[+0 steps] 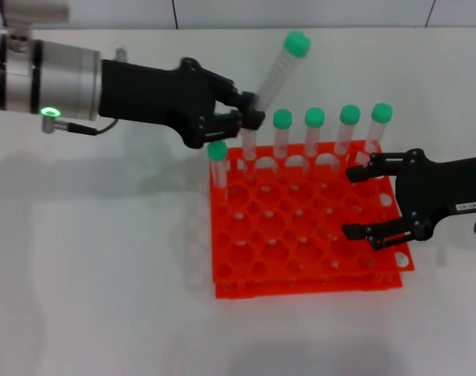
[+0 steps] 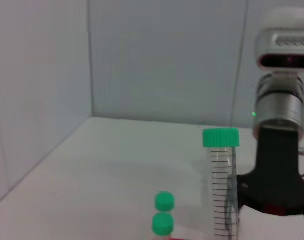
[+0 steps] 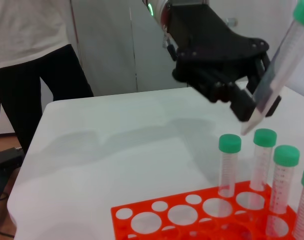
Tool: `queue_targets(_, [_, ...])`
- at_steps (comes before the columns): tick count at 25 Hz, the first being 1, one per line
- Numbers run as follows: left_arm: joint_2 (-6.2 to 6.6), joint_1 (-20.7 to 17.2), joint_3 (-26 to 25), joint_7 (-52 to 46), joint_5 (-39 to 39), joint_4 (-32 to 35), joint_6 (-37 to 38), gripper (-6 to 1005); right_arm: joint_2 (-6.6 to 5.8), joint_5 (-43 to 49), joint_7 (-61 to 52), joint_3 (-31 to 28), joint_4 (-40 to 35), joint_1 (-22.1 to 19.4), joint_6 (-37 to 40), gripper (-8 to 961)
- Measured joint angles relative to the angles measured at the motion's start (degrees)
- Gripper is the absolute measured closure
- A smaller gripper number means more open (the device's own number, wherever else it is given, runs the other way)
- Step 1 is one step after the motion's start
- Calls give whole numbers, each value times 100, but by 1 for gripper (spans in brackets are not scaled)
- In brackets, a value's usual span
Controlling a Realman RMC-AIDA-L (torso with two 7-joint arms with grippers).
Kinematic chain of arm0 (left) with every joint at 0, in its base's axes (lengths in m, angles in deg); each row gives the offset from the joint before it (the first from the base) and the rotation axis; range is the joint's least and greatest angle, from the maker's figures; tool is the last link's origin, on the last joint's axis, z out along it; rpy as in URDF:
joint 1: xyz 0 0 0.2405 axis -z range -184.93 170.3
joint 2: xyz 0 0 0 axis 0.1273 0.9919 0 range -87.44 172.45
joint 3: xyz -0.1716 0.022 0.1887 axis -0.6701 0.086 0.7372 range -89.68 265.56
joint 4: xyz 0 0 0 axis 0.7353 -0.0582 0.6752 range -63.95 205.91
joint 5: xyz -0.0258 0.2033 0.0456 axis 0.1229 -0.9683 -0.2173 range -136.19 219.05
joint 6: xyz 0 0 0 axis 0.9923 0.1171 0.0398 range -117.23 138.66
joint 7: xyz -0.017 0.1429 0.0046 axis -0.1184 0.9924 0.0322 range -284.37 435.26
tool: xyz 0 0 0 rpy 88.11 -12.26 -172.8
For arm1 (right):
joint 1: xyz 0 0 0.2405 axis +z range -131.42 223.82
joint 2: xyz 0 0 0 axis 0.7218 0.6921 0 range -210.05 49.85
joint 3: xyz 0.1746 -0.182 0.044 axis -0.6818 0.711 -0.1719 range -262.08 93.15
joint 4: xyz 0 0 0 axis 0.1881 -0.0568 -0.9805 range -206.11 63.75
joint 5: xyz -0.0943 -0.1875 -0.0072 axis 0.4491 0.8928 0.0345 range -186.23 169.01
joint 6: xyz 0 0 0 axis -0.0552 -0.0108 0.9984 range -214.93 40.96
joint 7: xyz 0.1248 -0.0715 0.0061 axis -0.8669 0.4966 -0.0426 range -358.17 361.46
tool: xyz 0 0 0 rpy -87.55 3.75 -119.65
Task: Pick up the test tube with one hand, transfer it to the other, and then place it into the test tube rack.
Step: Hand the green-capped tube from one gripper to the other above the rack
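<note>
My left gripper [image 1: 252,110], the unlabelled black one on the arm with the green light, is shut on the lower end of a clear test tube [image 1: 277,74] with a green cap. The tube tilts up and to the right above the back left corner of the orange-red rack [image 1: 301,288]. My right gripper [image 1: 350,202], with the white label, is open and empty over the rack's right side. The right wrist view shows the left gripper [image 3: 252,102] holding the tube [image 3: 284,55] above the rack [image 3: 139,206]. The left wrist view shows the tube [image 2: 222,185] upright and close.
Several other green-capped tubes [image 1: 314,117] stand along the rack's back row, and one [image 1: 217,150] stands at its left edge. Most holes are free. The rack sits on a white table [image 1: 105,258]. A person [image 3: 37,55] stands beyond the table.
</note>
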Motion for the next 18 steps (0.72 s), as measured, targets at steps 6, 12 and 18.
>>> queue_targets(6, [-152,74,54,345,-116,-188,-25,785,0,-1,-2,-35,22,-3,-17,84])
queue_targets(12, [-268,17,39,559,-244,-245,-166,783,-1,-1,-27,-45,22,-7,-20,84])
queue_targets(18, [-303,-72,11,676,-266,-287,-293,782,-30,-1,-68,-128,22,-6,-19,84])
